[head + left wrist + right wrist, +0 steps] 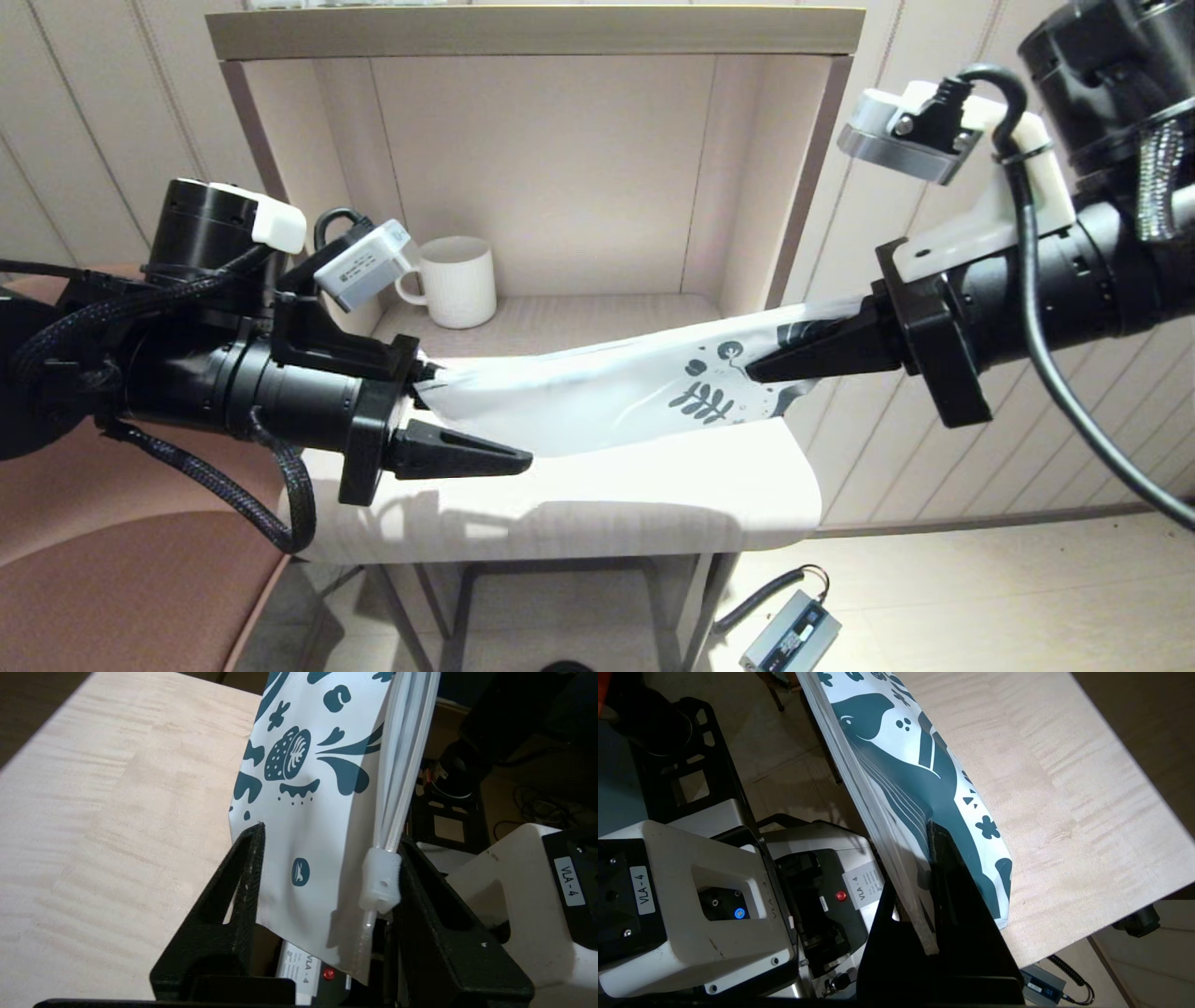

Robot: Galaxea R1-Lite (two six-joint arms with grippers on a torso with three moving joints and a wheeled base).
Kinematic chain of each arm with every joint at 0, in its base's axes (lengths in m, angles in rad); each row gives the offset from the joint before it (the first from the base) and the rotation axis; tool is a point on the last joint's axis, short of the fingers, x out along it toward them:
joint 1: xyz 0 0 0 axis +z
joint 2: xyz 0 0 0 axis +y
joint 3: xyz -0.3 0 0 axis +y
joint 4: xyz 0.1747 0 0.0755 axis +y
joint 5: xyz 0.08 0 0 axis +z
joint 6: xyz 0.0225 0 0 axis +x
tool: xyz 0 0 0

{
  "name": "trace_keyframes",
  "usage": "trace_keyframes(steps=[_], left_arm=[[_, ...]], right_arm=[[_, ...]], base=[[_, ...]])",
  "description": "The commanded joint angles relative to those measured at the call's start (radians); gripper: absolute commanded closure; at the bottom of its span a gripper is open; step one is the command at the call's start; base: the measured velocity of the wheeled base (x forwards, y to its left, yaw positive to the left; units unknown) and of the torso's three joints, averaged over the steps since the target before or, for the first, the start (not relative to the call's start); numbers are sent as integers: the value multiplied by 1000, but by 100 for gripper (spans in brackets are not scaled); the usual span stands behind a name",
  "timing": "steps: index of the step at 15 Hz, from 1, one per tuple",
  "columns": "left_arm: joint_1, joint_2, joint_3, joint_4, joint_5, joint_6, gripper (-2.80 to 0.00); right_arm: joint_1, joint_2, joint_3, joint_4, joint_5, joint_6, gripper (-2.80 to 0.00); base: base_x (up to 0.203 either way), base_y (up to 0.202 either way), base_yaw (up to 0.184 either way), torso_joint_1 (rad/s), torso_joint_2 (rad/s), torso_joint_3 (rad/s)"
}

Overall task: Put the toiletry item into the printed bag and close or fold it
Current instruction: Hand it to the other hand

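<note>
Two grippers hold the printed bag [616, 392] stretched in the air above the pale wooden table [653, 504], one at each end. Taking the bag as the landmark: the right gripper [794, 359] sits at one end, fingers pressed together on the dark blue leaf and flower pattern, and the right wrist view shows the zip edge of the bag [920, 807] running down between those closed fingers. The left gripper [467, 420] is at the bag's other end, and its fingers stand wide apart, the bag's end [308, 826] reaching in between them. In the left wrist view the white slider [380, 882] on the zip track lies right against one finger [420, 891], while the other finger [247, 858] stands just off the bag's flat printed face; whether the slider is actually pinched I cannot tell. The bag sags slightly in its middle and slopes upward toward the right gripper. Behind the bag, back in the open shelf niche, stands a white ribbed mug [455, 280], well apart from it. Below the bag's end at the right gripper, on the floor beyond the table edge, lies a small grey box with a cable [789, 635]. The toiletry item cannot be made out in any view.
</note>
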Motion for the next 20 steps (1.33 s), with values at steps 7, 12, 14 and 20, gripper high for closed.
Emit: trace_keyframes(steps=[7,12,14,20], left_arm=[[0,2,2,-2,-7,-1,0],[-3,7,-6,-2,-7,-1,0],[-15,14,-7,-2,-7,-1,0],[-20,24,-12,-2,-7,-1,0]], right_arm=[[8,8,3,4,3,-2,0],[25,48,-9,-7,5,-3,0],[59,82,-10,-36,4,-3,0],[98,136,-20,-47,3,1,0]], base=[[0,0,0,0,0,0],[0,0,0,0,0,0],[0,0,0,0,0,0],[0,0,0,0,0,0]])
